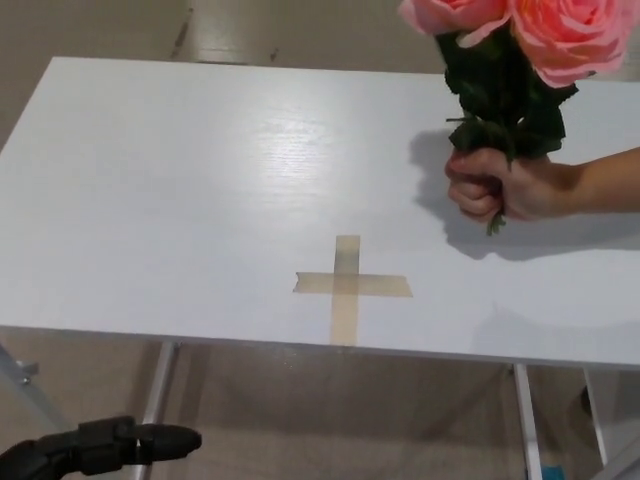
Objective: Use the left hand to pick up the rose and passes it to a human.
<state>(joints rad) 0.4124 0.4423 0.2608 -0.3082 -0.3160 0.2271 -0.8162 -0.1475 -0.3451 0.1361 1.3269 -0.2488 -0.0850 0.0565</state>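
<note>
I am seeing my left hand point(100, 447) sitting very low at the bottom left corner, down below the edge of the table point(150, 200). Only a dark bit of it is showing, with one thick finger point(165, 439) poking out to the side. It is not holding anything that I can see, but I cannot tell if the fingers are spread or curled, because most of the hand is cut off. My right hand is not showing at all.

Going outward, a cross of tan tape point(349, 286) is sticking to the white table near the front edge. One of the table's metal legs point(156, 395) is standing just above my hand.

The roses point(520, 40) are far away from my hand, up at the top right. They are big and soft pink, with dark green leaves point(505, 100) bunched under them. The tops are running off the picture. A person's hand point(500, 185) is squeezing the stems in a fist and holding the bunch upright over the table. A little green stem tip is peeking out under the fist. A grey shadow is lying on the table just beside that fist.
</note>
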